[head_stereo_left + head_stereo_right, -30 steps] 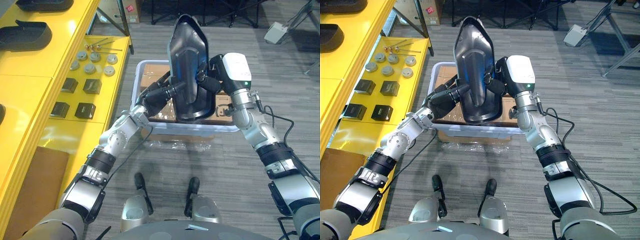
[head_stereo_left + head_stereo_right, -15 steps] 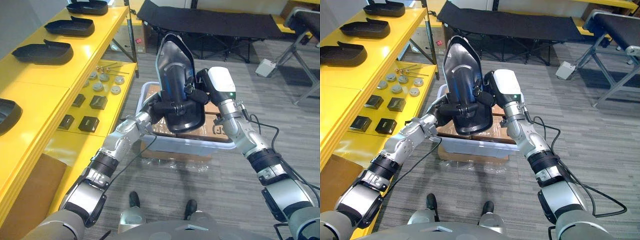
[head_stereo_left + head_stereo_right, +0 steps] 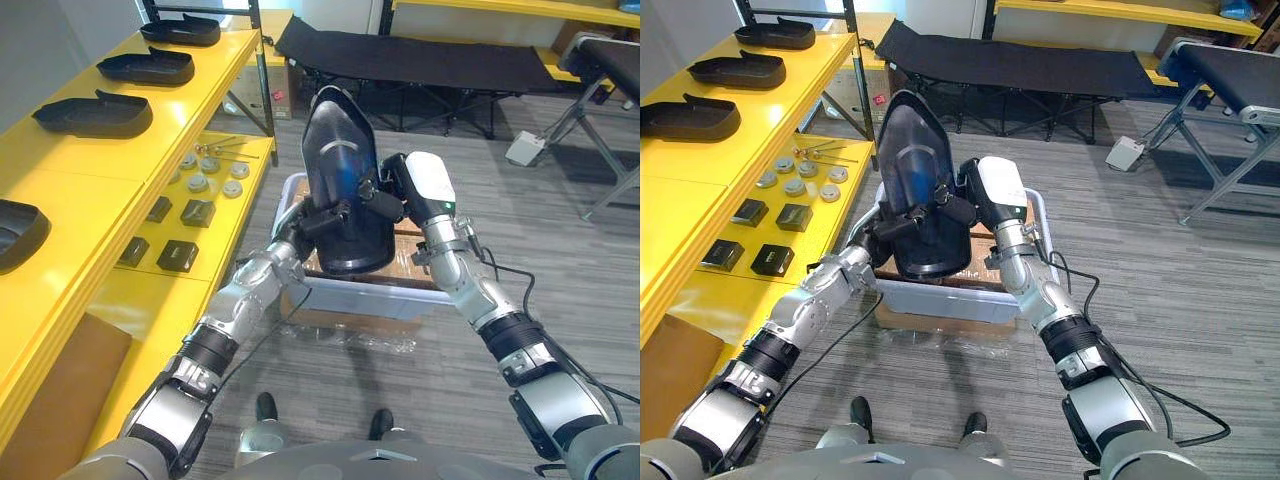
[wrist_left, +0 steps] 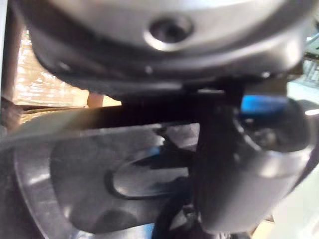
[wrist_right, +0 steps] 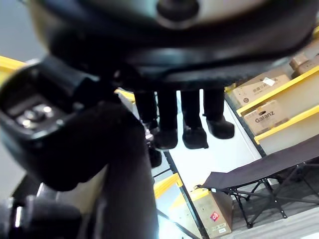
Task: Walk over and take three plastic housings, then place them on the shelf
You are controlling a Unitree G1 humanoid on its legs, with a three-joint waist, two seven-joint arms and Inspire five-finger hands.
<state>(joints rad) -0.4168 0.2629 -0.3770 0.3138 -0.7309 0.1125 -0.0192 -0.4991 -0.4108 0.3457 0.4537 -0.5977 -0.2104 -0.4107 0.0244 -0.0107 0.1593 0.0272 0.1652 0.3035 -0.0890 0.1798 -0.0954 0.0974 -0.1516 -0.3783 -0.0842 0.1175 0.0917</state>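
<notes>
Over the bin (image 3: 362, 297), left hand (image 3: 312, 222) and right hand (image 3: 390, 200) clasp a housing (image 3: 340, 165).

Silver-grey segmented arms with black bands; dark left hand (image 3: 314, 220), white-backed right hand (image 3: 392, 196).

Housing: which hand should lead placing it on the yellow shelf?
Left, probably. The yellow shelf lies on the robot's left, and the left hand holds the housing by its shelf-side edge; the right hand holds the far side.

Yellow shelf (image 3: 90, 165), grey carpet floor (image 3: 1160, 250), black folding cot (image 3: 1040, 65), padded bench (image 3: 1230, 75)
</notes>
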